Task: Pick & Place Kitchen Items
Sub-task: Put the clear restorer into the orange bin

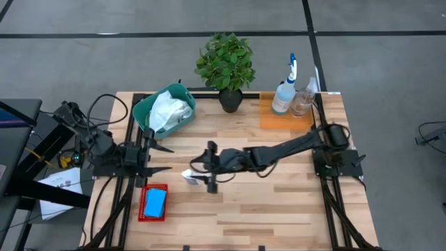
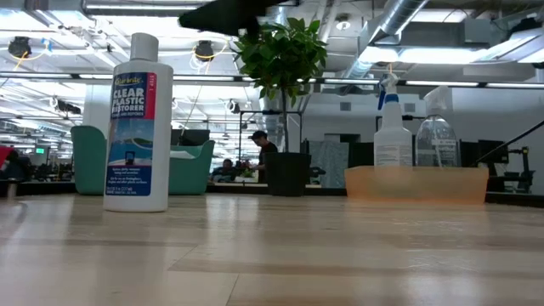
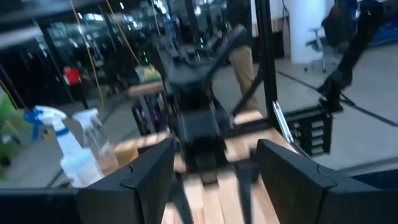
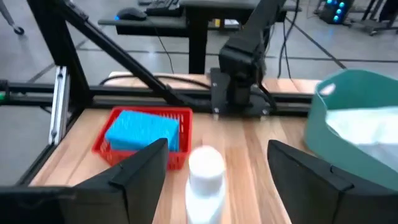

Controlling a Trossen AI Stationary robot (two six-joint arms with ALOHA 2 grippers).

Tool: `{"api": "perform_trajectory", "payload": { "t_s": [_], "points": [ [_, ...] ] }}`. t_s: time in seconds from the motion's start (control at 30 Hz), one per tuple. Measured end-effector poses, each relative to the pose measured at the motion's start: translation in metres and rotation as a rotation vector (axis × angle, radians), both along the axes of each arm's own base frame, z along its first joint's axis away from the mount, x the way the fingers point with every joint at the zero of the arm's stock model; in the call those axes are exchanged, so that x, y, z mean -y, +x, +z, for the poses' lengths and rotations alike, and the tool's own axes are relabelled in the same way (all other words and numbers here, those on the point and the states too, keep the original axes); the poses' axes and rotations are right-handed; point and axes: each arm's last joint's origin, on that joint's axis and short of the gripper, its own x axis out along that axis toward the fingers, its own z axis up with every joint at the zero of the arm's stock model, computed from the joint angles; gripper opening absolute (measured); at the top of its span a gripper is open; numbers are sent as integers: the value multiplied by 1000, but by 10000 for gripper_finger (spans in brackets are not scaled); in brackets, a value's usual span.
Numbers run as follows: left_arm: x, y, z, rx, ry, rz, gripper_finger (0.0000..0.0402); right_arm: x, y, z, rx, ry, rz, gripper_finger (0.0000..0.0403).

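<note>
The small white labelled bottle (image 1: 189, 176) stands upright on its base on the wooden table, near the middle; it also shows in the low view (image 2: 136, 127) and the right wrist view (image 4: 205, 180). My right gripper (image 1: 210, 167) is open and hovers just right of the bottle, higher than its cap, touching nothing. Its fingers stand apart on either side of the cap in the right wrist view (image 4: 217, 149). My left gripper (image 1: 162, 159) is open and empty at the table's left side (image 3: 214, 180).
A teal basin (image 1: 143, 111) with the white cloth (image 1: 171, 110) stands far left. A red basket (image 1: 145, 209) holds the blue sponge (image 1: 154, 202) near left. An orange tray (image 1: 268, 115) at far right holds two spray bottles (image 1: 286, 94). The potted plant (image 1: 226, 63) stands at the far edge.
</note>
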Motion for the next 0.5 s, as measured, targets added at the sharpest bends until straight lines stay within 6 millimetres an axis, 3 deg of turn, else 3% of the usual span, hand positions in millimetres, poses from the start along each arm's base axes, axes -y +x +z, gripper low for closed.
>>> {"api": "perform_trajectory", "payload": {
  "t_s": [0.2,0.5],
  "points": [
    [2,4,-9,21,78,6,227,-3,27,-7,-24,13,9,268],
    [2,4,-9,30,61,12,224,13,29,-13,11,115,-53,268]
  ]
}}
